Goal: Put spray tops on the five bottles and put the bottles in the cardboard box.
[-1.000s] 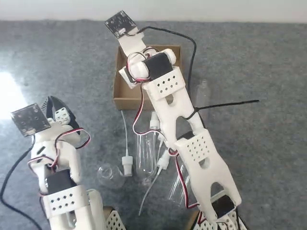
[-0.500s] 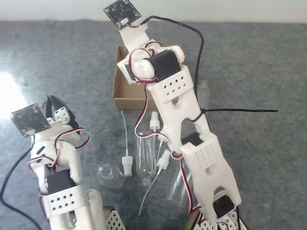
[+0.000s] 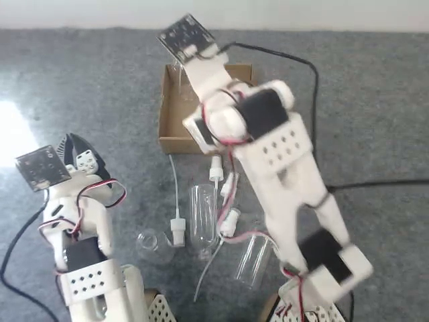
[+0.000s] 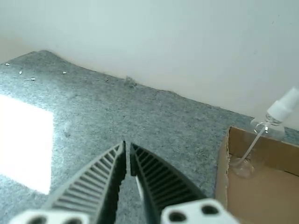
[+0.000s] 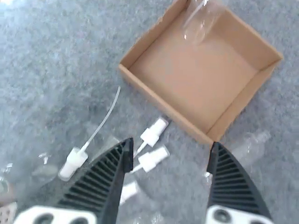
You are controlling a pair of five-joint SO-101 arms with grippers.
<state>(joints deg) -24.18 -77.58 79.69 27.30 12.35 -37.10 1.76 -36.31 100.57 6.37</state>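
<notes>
The cardboard box sits open below my right gripper, which hangs open and holds nothing. A clear bottle with a white spray top stands upright in one corner of the box. Loose spray tops lie on the grey carpet just outside the box wall, and another with a long tube lies farther off. Clear bottles lie between the arms. My left gripper is shut and empty, well above the carpet left of the box.
Another clear bottle lies on the carpet beside the box. A small clear bottle rests near the left arm's base. A black cable crosses the carpet to the right. A white wall stands behind the box.
My right arm has risen and swung its elbow to the right, with the wrist still over the box. The left arm has stayed still.
</notes>
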